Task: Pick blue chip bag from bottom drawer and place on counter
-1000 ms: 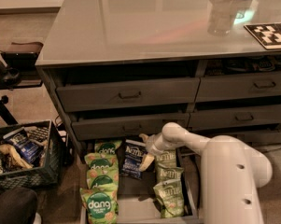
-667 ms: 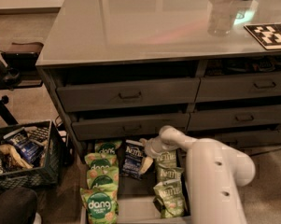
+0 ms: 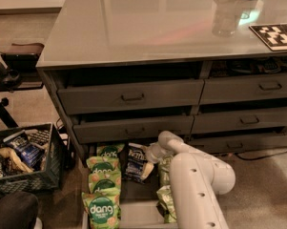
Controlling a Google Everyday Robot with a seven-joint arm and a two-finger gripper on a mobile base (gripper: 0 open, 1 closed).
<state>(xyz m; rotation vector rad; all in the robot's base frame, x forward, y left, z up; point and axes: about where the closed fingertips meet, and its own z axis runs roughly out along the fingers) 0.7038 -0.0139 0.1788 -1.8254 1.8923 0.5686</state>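
Observation:
The blue chip bag [image 3: 135, 161] lies in the middle row at the back of the open bottom drawer [image 3: 133, 214], at the foot of the dark cabinet. My white arm reaches down from the lower right, and the gripper [image 3: 148, 165] sits at the bag's right edge, touching or just over it. The arm's bulk hides part of the drawer's right side. The glossy grey-green counter [image 3: 143, 23] spreads above the drawers.
Several green "dang" bags [image 3: 103, 187] fill the drawer's left row and pale green bags [image 3: 165, 197] the right. A black lattice crate [image 3: 25, 162] of snacks stands on the floor at left. A clear bottle [image 3: 226, 17] and a checkered tag [image 3: 276, 35] sit on the counter's right.
The arm's elbow and upper link have swung left and closer to the camera. The gripper has come down toward the blue chip bag, which has not visibly moved.

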